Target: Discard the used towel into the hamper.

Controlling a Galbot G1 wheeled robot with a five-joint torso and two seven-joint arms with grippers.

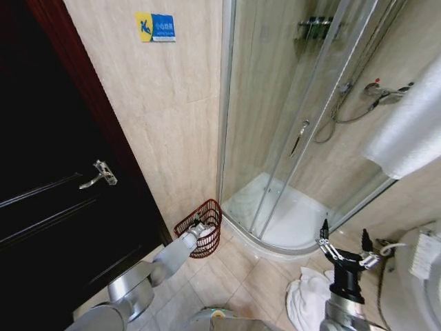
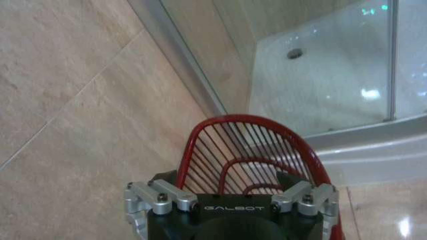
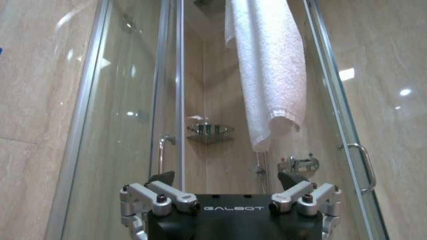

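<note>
Red-brown wire hamper (image 1: 202, 227) down on the beige floor tiles, tucked in the corner between the marble-look wall (image 1: 165, 110) and the curved glass shower enclosure (image 1: 289, 138), close by the dark door (image 1: 48, 172) with its single metal lever handle (image 1: 100, 174). Left gripper (image 1: 198, 226) reaching right at the hamper's rim, fingers spread apart and holding nothing; from the left wrist, thin curved wires of the hamper (image 2: 257, 150) fanning out just ahead of the left gripper (image 2: 230, 186). One crumpled white towel (image 1: 306, 300) lying on the floor tiles near the toilet (image 1: 413, 283), well apart from the hamper, just beside the right arm. Right gripper (image 1: 342, 241) raised, pointing up, prongs wide and empty. Second white towel (image 3: 267, 70), terry-textured, hanging long over the shower glass, seen past the right gripper (image 3: 230, 186). One chrome corner shelf (image 3: 209, 131) and one mixer tap (image 3: 298, 163) inside the shower.
</note>
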